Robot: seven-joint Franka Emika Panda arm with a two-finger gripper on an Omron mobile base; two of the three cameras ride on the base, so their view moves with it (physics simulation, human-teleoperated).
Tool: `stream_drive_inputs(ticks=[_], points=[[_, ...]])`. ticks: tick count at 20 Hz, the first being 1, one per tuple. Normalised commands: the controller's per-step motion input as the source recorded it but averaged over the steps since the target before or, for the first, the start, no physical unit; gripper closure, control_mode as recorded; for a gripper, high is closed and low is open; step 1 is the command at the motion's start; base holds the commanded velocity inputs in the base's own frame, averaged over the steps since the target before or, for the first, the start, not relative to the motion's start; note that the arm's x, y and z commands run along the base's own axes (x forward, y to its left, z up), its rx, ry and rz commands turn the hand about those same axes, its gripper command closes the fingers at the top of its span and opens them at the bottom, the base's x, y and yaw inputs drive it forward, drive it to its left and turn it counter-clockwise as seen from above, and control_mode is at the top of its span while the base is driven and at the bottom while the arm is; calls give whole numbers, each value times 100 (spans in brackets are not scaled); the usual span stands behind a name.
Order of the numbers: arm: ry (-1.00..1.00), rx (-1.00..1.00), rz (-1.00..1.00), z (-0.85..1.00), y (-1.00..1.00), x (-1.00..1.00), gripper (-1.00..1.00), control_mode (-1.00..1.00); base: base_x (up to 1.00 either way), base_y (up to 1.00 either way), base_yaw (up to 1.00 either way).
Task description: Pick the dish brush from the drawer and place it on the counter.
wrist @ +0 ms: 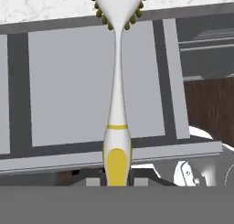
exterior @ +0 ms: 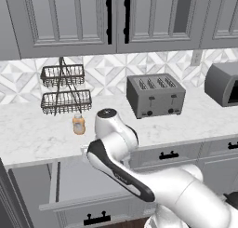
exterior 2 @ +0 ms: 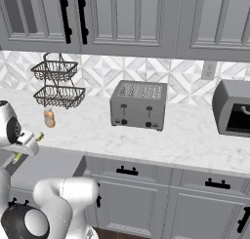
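Note:
The dish brush (wrist: 117, 104) runs straight up the hand view, with a yellow-and-white handle low down and a bristled whitish head at the top. My gripper (wrist: 117, 178) is shut on the handle's yellow end. Beneath the brush lies the flat grey interior of the open drawer (wrist: 68, 86), and the brush head reaches the edge of the white marble counter (wrist: 41, 6). From the right base view, the gripper (exterior 2: 27, 146) hovers over the drawer (exterior 2: 49, 167) at the counter's (exterior 2: 185, 135) front edge. The left base view has the arm covering much of the drawer (exterior: 76, 178).
A squat orange bottle (exterior: 79, 124) stands on the counter just behind the drawer, below a two-tier wire basket stand (exterior: 62, 90). A grey toaster (exterior: 155, 95) sits mid-counter and a dark appliance (exterior: 223, 83) at far right. Upper cabinets hang overhead.

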Motion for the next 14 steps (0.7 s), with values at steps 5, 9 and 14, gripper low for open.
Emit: stream_drive_inputs(ticks=[5, 9, 14], points=[[0, 0, -22, 0, -70, 79, 100, -100, 0, 0, 0], [0, 0, -16, 0, -56, 84, 100, -100, 0, 0, 0], [0, 0, -3, -5, -19, 57, 100, -100, 0, 0, 0]])
